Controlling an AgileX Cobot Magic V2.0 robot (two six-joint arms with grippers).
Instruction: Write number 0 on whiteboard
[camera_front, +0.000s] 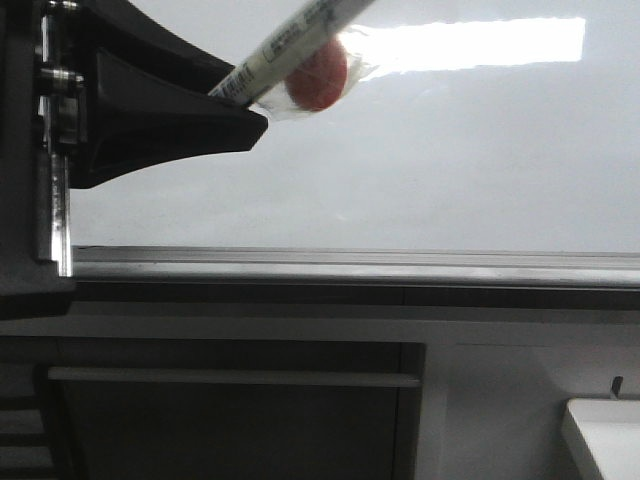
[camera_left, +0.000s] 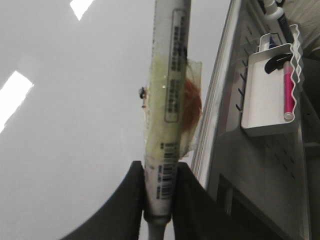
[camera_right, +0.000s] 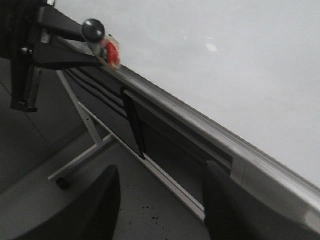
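- Front view shows the whiteboard (camera_front: 430, 160) filling the upper part of the picture, a glossy white panel standing upright, with a bright rectangular light reflection (camera_front: 470, 45) near its top.
- I can see no drawn mark on the board surface in any of my three views; the number 0 is not visible.
- A grey metal rail (camera_front: 350, 265) runs along the board's lower edge, with dark panels below it.
- My left gripper (camera_front: 235, 110) reaches in from the left of the front view, its black jaws clenched on a white marker (camera_front: 290, 45).
- The marker slants up and to the right across the board, its printed label facing the camera.
- A red-orange blob (camera_front: 318, 75) is held against the marker under clear tape.
- Left wrist view shows the same marker (camera_left: 167, 100) rising from between the two black jaws, the tape (camera_left: 192, 107) wrapped round it and the reddish blob tucked behind.
- I cannot tell whether the marker tip touches the board, since the tip lies out of the picture.
- Beside the board in the left wrist view, a small white tray (camera_left: 265, 95) hangs on a perforated grey panel and holds a pink pen (camera_left: 288, 92).
- Right wrist view shows my right gripper (camera_right: 160, 205) with its two dark fingers (camera_right: 100, 210) spread apart and holding nothing, low down near the rail (camera_right: 200, 125).
- In that same view the left gripper (camera_right: 97, 50) and marker end sit far along the rail.
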